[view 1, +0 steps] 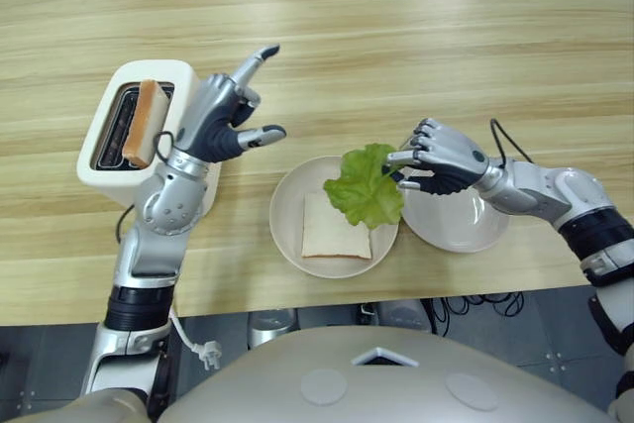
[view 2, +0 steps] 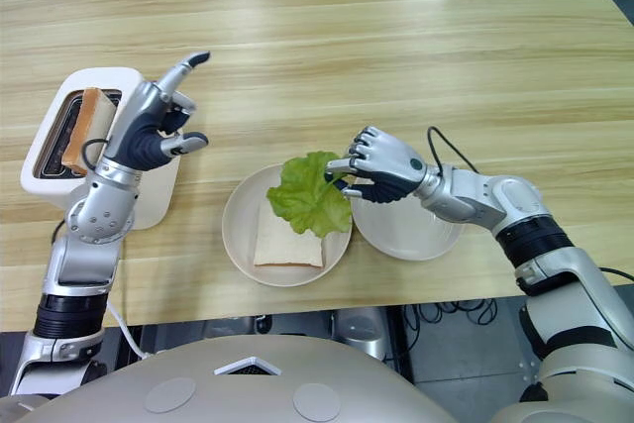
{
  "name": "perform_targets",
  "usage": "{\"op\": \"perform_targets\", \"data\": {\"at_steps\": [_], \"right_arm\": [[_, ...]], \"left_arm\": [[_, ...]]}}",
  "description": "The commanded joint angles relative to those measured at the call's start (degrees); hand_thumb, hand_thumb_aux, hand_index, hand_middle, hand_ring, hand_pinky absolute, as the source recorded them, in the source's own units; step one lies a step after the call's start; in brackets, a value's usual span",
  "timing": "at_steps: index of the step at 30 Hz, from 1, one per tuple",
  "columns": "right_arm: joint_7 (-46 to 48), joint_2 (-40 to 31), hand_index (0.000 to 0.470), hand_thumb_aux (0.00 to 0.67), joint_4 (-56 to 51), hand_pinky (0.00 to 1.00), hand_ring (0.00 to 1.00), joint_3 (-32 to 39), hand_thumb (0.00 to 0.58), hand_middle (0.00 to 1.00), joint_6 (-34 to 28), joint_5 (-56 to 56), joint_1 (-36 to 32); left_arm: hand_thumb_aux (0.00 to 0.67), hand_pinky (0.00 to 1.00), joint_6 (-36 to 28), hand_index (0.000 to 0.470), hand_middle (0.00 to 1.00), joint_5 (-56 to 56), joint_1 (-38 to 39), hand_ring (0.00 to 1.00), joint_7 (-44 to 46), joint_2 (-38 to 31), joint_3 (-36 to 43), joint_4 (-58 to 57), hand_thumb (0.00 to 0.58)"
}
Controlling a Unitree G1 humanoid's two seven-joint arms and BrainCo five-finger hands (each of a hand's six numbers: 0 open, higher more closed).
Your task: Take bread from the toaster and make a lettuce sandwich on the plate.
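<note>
At the far left of the wooden table (view 1: 396, 27) stands a white toaster (view 1: 109, 180). One slice of toast (view 1: 147, 123) stands upright in its slot, its top edge well above the rim.

Just to the right of the toaster, the left hand (view 1: 223, 116) hangs in the air above the table and holds nothing. Its fingers (view 1: 260, 58) are apart: one points up and away, another sticks out to the right, and the rest are loosely bent. The hand is near the toaster but does not touch the toast.

Near the middle of the front edge lies a round cream plate (view 1: 287, 210). A pale slice of bread (view 1: 335, 227) lies flat on it, toward the front. A green lettuce leaf (view 1: 369, 185) hangs over the back right part of this plate and covers the upper right corner of the bread. Whether the leaf already rests on the bread or is just above it, I cannot tell.

The right hand (view 1: 441, 156) comes in from the right and grips the leaf at its right edge, with its fingertips (view 1: 401, 158) pinched together on the lettuce. Below this hand, just beside the first plate, sits a second plate (view 1: 466, 230), a white one, with nothing on its visible part.
</note>
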State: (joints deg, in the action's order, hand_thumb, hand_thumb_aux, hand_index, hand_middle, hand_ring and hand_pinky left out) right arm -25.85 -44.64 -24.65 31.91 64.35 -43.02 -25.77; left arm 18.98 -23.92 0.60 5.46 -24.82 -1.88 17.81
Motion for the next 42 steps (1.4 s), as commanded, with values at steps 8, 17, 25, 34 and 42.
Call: {"op": "perform_targets", "data": {"at_steps": [8,17,25,34,42], "right_arm": [[16.84,8.83,0.46,0.67,-8.16,1.0,1.0,2.51,0.58,1.0,2.43,2.54,-1.42],[9.57,13.64,0.46,0.67,-18.19,1.0,1.0,3.35,0.58,1.0,-0.1,-9.23,-5.88],[4.54,14.33,0.46,0.67,-21.9,1.0,1.0,6.14,0.58,1.0,-0.97,-14.64,-7.02],[6.5,14.63,0.0,0.0,-23.2,0.99,0.99,6.09,0.0,0.99,1.05,-12.84,-6.55],[5.82,12.68,0.0,0.0,-21.27,0.93,0.93,4.91,0.0,0.93,-1.2,-12.98,-6.24]], "left_arm": [[0.0,1.0,-4.54,0.0,1.0,2.3,3.76,1.0,1.11,-4.96,-13.24,4.31,0.0],[0.0,1.0,-11.39,0.0,1.0,-1.61,4.33,1.0,0.28,-8.56,-20.22,1.99,0.0],[0.0,1.0,-12.34,0.0,1.0,-0.86,5.8,1.0,1.18,-8.47,-19.62,1.84,0.0],[0.0,1.0,-12.16,0.0,1.0,-1.65,5.02,1.0,0.69,-8.97,-19.67,0.46,0.0],[0.0,1.0,-12.02,0.0,1.0,-1.46,6.11,1.0,0.01,-8.23,-20.95,3.28,0.0]]}}
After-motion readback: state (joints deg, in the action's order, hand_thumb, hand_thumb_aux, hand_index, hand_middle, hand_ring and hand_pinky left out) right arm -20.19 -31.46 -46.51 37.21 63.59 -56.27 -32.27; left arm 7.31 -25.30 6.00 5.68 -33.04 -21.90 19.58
